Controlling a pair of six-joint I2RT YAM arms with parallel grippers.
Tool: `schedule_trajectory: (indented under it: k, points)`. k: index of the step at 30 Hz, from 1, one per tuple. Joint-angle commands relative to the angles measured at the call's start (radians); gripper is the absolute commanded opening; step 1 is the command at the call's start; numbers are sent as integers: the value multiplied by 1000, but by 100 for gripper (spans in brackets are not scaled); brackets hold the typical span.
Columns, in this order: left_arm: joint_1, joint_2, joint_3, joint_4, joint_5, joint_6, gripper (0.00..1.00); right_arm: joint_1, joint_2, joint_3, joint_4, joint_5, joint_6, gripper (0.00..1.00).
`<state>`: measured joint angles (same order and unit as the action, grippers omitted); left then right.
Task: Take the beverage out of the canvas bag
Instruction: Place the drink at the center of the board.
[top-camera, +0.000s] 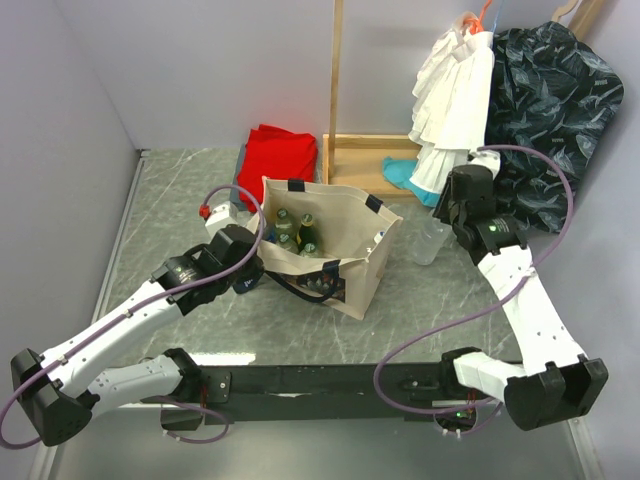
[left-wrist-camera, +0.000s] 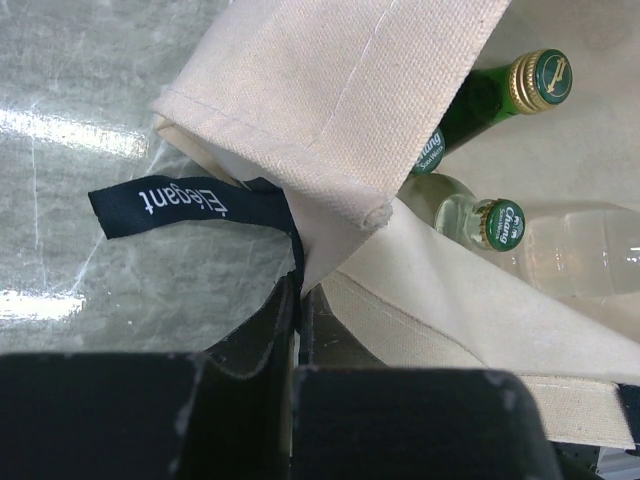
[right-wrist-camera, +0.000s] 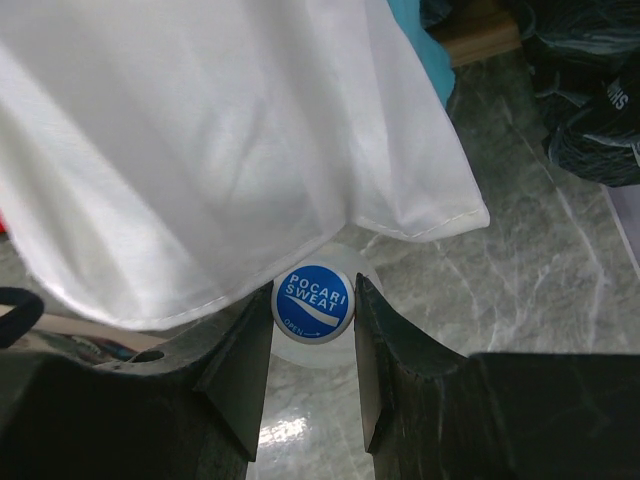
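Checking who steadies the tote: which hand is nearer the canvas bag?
Left. The left hand pinches the canvas bag's edge; the right hand is off to its right, gripping a clear bottle.

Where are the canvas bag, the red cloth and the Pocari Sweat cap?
canvas bag (top-camera: 372, 265), top external view, beige side wall.
red cloth (top-camera: 280, 160), top external view, its middle.
Pocari Sweat cap (right-wrist-camera: 313, 303), right wrist view, blue top.

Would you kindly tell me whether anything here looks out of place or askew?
Yes. The white garment hangs down over the capped bottle clamped between the jaws of the right gripper, partly hiding it. The canvas bag also sags along its near wall, where the left gripper pinches its rim.
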<state>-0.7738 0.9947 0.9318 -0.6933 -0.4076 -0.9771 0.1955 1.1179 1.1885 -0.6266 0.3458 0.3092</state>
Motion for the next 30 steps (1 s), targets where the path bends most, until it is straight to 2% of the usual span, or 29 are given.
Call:
schedule_trajectory:
  k: [1, 16, 30]
  points:
    - [-8, 7, -8, -14, 33, 15, 3, -5, -18, -3, 217, 65, 4, 0]
    - [-7, 24, -1, -17, 24, 18, 4, -4, 10, -173, 495, 189, 2, 0]
    - [-7, 56, 24, -26, 12, 28, 4, -4, 86, -159, 610, 209, -39, 0]
